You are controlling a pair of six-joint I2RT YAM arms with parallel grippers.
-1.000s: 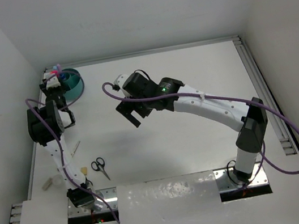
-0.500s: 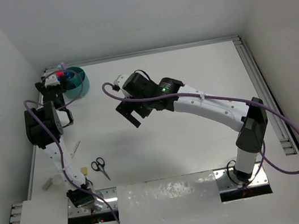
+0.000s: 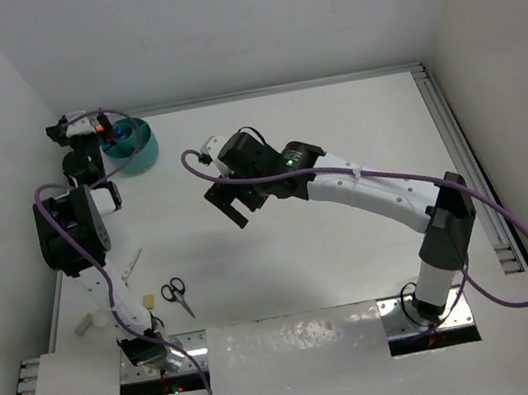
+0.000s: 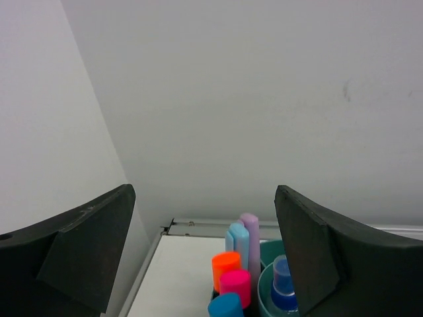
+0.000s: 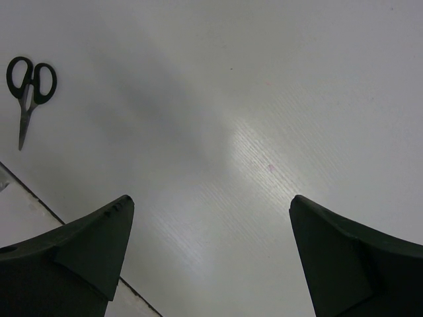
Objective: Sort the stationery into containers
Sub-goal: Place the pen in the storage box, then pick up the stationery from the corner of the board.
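The round teal cup [image 3: 134, 150] stands in the far left corner of the table. In the left wrist view its rim [image 4: 264, 290] shows at the bottom, holding upright orange [image 4: 227, 263], pink [image 4: 236, 282], light-blue [image 4: 236, 241] and purple [image 4: 250, 231] markers. My left gripper [image 3: 88, 128] is open and empty, raised just left of the cup, with the markers low between its jaws [image 4: 205, 191]. My right gripper [image 3: 228, 206] is open and empty above the table's middle [image 5: 210, 198]. The black-handled scissors [image 3: 176, 293] lie near the front left, at the upper left of the right wrist view [image 5: 28, 86].
A thin pale item [image 3: 131, 265] lies left of the scissors beside the left arm. A tan eraser [image 3: 147, 300] and a small pale item [image 3: 85, 325] lie near the left arm's base. Walls close in the back and left of the table.
My left gripper has lifted. The right gripper has shifted only slightly.
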